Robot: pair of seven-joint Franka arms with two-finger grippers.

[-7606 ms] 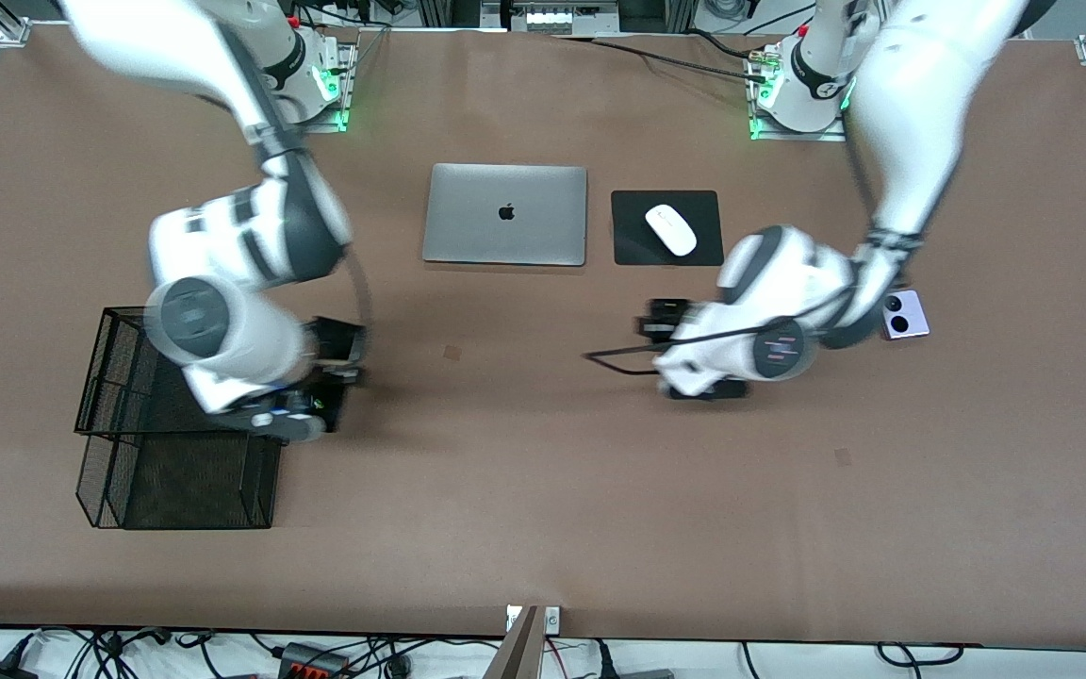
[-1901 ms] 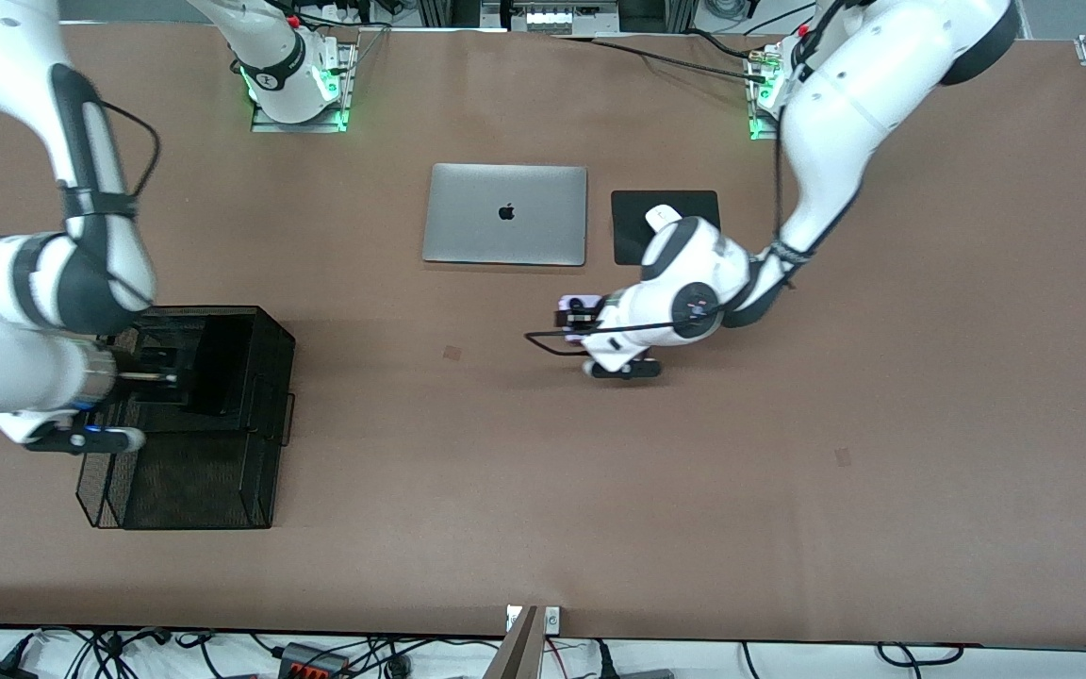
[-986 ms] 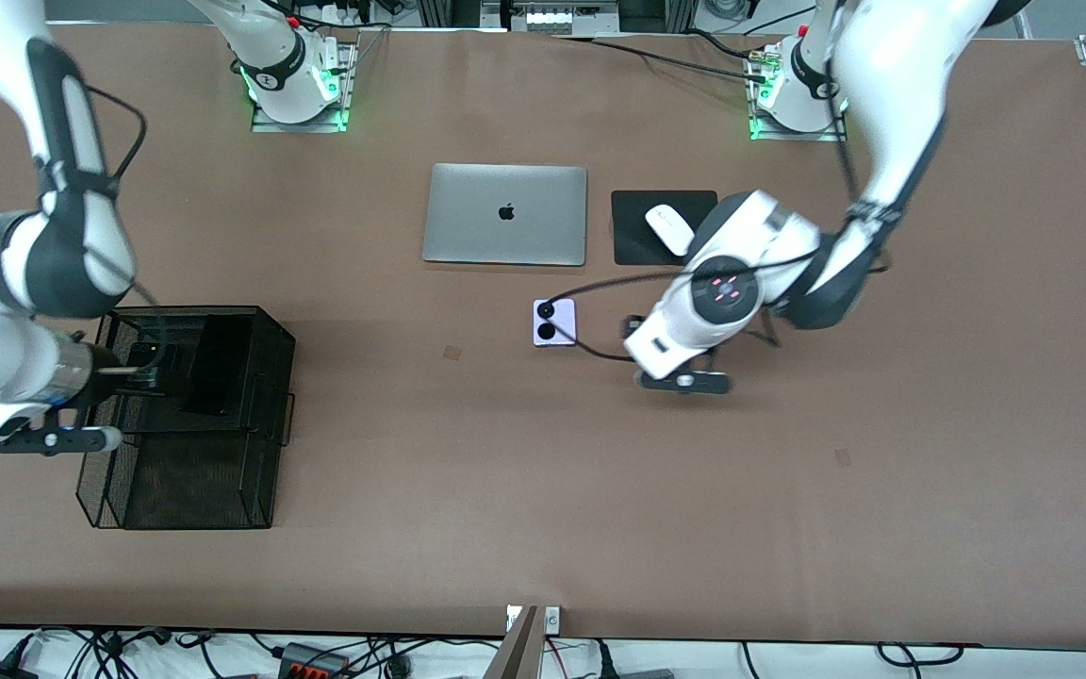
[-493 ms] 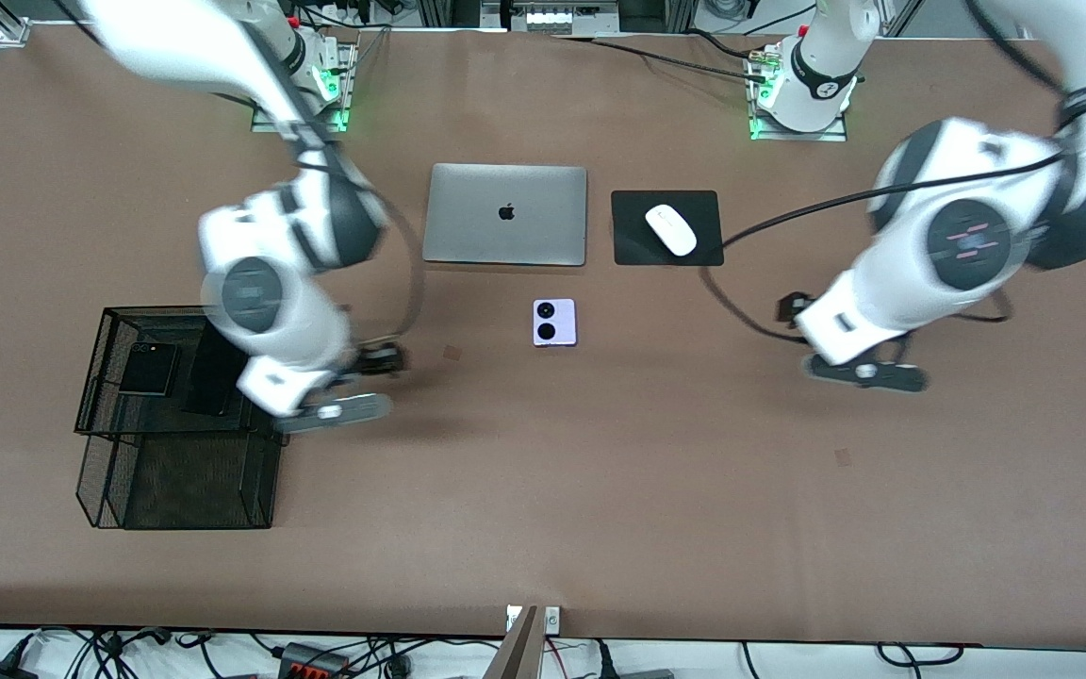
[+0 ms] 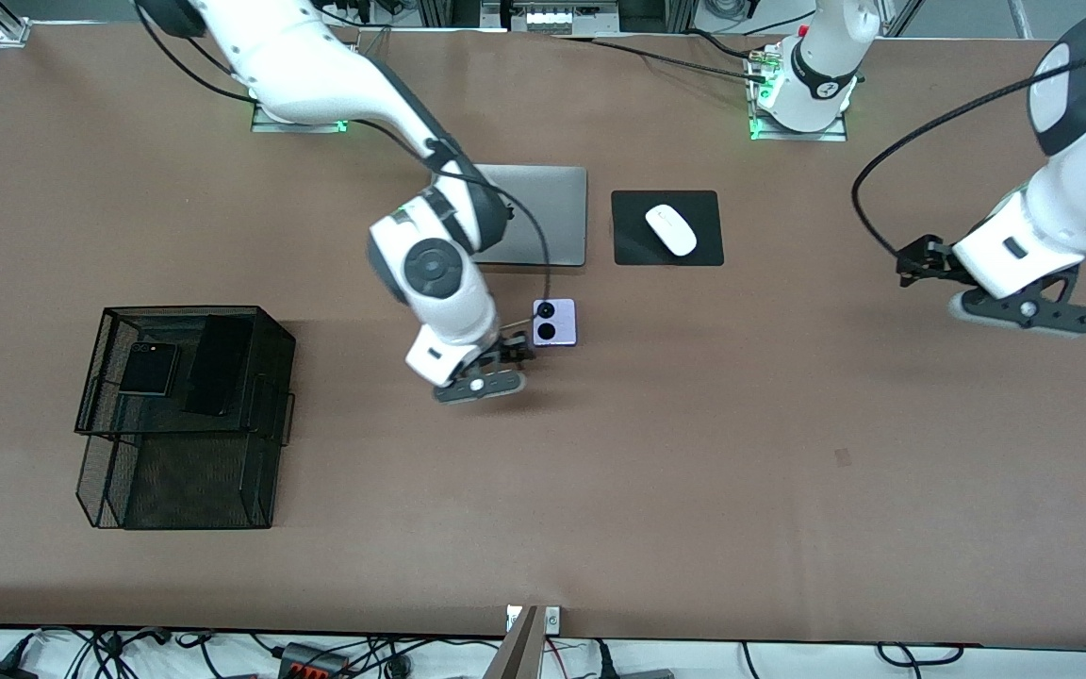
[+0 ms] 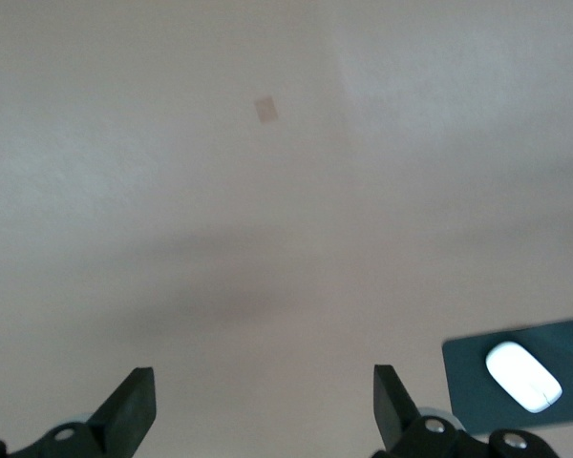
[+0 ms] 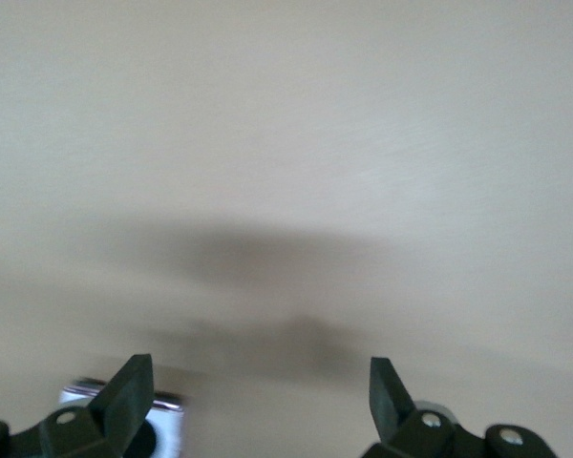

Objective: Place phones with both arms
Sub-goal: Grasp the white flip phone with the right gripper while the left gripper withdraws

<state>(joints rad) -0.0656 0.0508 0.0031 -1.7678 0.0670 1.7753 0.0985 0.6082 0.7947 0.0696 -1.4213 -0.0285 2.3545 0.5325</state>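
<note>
Front view: the right gripper [image 5: 513,347] hangs just beside the lilac-white phone [image 5: 554,322], which lies on the brown table [image 5: 694,453] nearer the camera than the silver laptop [image 5: 543,222]. The squarish black phone [image 5: 149,369] and the long black phone [image 5: 216,365] lie side by side in the black mesh basket [image 5: 100,415] at the right arm's end. The left gripper [image 5: 911,262] is over bare table at its own end.

Left wrist view: fingers [image 6: 134,412] spread wide, white mouse [image 6: 523,376] on its black pad [image 6: 468,382].

Right wrist view: fingers [image 7: 132,386] parted (lilac-white phone [image 7: 167,425] partly hidden at one tip)
</note>
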